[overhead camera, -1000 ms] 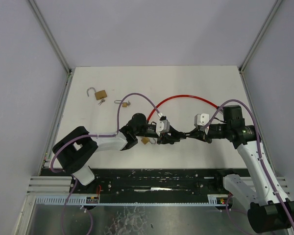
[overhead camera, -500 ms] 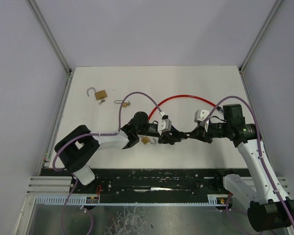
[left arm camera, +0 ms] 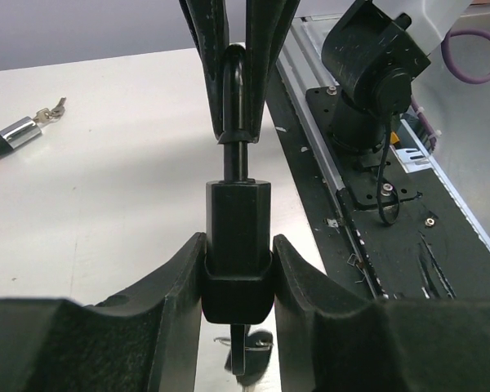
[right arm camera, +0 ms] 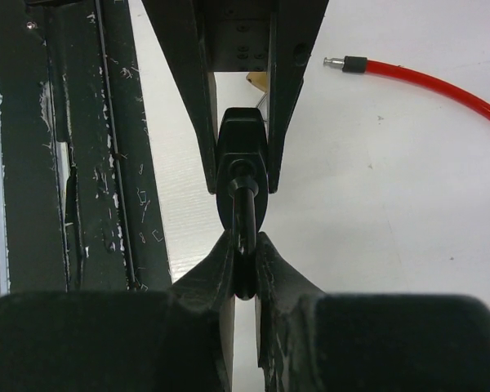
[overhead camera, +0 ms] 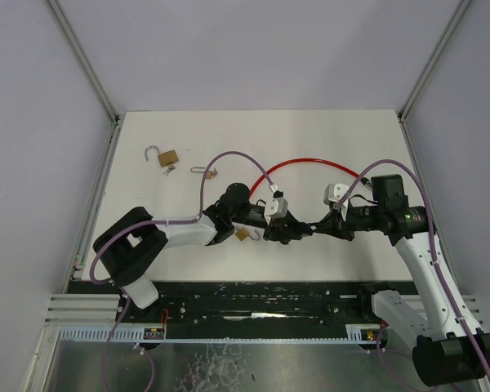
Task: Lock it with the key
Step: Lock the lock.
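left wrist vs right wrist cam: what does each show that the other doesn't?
Left wrist only: small keys by the silver end of the red cable, and a black arm base on the rail. Right wrist only: a sliver of brass padlock behind the left pincer, and a long run of cable. Both: left pincer clamping the black lock, right pincer pinching the pin sticking out of it.

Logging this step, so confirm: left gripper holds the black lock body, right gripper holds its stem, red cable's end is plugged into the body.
Not plugged: the red cable's end lies on the table, apart from the black lock body, in the right wrist view. The left gripper holds the body, right gripper its stem.
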Available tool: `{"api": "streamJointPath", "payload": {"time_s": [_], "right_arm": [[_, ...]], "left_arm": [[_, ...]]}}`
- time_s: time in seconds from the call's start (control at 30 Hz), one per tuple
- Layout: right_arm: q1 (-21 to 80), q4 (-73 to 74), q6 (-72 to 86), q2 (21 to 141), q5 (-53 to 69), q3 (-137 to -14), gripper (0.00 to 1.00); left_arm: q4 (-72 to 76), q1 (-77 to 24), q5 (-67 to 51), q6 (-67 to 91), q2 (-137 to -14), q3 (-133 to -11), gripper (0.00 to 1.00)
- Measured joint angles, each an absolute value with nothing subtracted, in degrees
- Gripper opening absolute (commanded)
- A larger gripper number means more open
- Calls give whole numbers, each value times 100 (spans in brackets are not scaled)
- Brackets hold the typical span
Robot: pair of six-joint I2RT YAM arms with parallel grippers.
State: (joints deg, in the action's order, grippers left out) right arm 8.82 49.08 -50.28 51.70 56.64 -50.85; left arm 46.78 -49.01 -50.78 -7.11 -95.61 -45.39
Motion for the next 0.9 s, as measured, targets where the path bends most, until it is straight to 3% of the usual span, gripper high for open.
{"api": "streamJointPath", "payload": {"time_s": [0.03,0.07,0.3,0.4,0.43,0.63,0.73,0.9], "right_arm": [[882,4923,-5028,5170,5664,-5085,0],[882,4932,-5028,5172,5664,-5085,0],[880,4945,-5028,5280,5693,-5085,0],[878,4919,-5019,5310,5695,-5083,5],[878,4899,-5013,5312,5690,-5083,8],[851,5122,-5221,5310,5655,-5339,63],[659,5258,-5433,5048,5673,-5625,69],[489,5367,-5555,4587,5682,-5645,65]], "left_arm": [[4650,-4901,-5113,-701,-9570,-4560,2],[4626,-4897,-5146,-690,-9585,-4584,0],[4493,-4871,-5223,-668,-9618,-4628,0],[4480,-4869,-5175,-676,-9618,-4628,0],[4480,-4871,-5142,-687,-9616,-4628,0],[4497,-4915,-4963,-832,-9574,-4604,0],[4508,-4958,-4950,-910,-9537,-4571,0],[4517,-4989,-4932,-976,-9524,-4556,0]]}}
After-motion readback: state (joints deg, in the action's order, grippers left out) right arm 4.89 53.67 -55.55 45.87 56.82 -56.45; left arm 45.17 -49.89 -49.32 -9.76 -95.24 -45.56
